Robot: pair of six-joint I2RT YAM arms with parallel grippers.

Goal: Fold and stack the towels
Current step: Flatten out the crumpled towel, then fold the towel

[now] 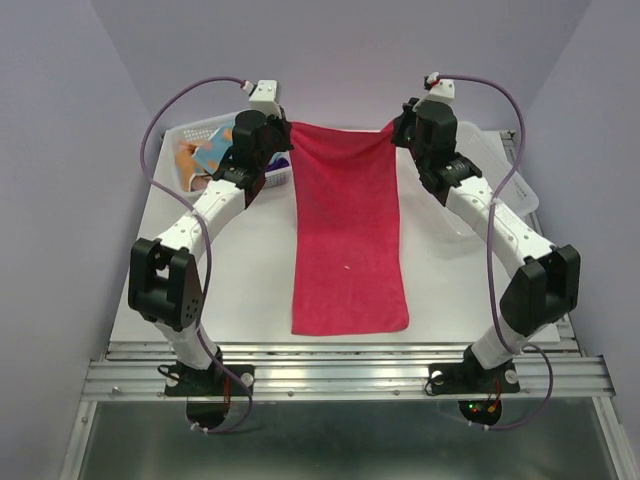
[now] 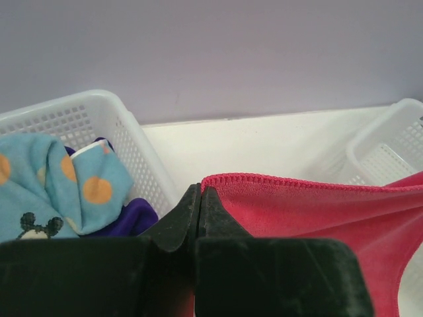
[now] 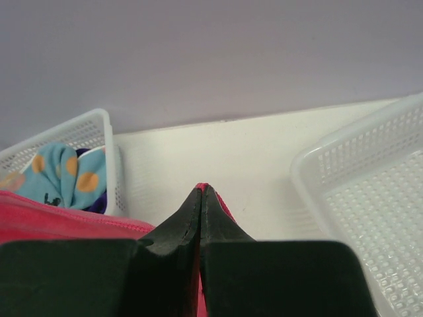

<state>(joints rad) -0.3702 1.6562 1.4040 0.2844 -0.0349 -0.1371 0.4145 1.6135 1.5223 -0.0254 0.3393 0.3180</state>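
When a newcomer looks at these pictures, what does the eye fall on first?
The bright pink-red towel stretches down the table's middle, its two far corners pinched by the left gripper and the right gripper. At the far left, a white basket holds a blue spotted towel.

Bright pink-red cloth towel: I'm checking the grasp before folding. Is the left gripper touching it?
Touching. In the left wrist view the left gripper is shut on the hemmed corner of the bright pink-red cloth towel, no gap between them.
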